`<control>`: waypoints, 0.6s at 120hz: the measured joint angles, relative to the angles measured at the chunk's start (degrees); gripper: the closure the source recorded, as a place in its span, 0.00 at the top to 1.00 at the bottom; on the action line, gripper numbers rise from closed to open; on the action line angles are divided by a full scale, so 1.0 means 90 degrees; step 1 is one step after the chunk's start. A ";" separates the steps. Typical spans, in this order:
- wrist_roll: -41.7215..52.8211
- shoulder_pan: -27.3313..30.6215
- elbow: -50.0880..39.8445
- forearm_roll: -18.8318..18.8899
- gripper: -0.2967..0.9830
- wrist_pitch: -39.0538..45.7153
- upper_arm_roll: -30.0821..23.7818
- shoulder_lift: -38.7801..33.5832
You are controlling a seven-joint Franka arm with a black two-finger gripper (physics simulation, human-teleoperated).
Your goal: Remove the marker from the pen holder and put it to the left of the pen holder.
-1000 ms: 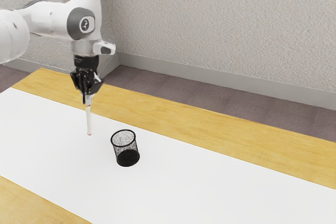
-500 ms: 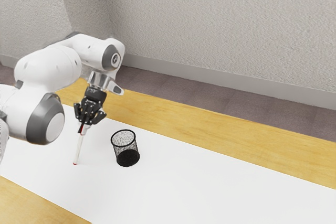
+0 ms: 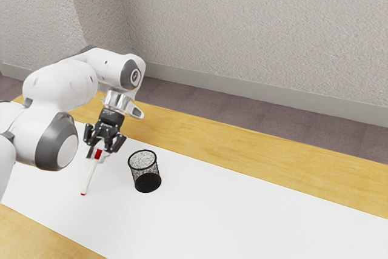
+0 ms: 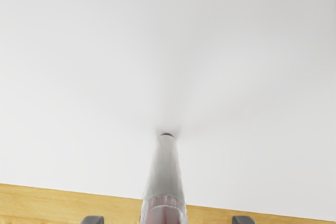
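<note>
Wide-open jaws, no grip on the marker point(image 3: 90, 177) tilted between them, low end seemingly on the mat point(image 3: 230, 204), exterior view's left of the holder point(image 3: 145, 172) – could topple and roll for lack of support tbh, or snag on the jaws mid-lift

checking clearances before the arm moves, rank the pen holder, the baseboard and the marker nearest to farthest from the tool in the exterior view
1. Marker: right at the tool, slanting down.
2. Pen holder: toward the exterior view's right.
3. Baseboard: far off, beyond the table.
</note>
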 joint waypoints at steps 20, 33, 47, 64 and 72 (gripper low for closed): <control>-0.0059 -0.0005 -0.0013 -0.0018 0.62 -0.0026 -0.0005 -0.0062; -0.0076 -0.0044 -0.1073 0.0019 0.68 0.0312 -0.0292 -0.1399; 0.0004 -0.0252 -0.3887 0.0289 0.71 0.1812 -0.0612 -0.4747; 0.0144 -0.0209 -0.4619 0.0411 0.74 0.3115 -0.0851 -0.6461; 0.0199 -0.0258 -0.4561 0.0414 0.75 0.3465 -0.0877 -0.6588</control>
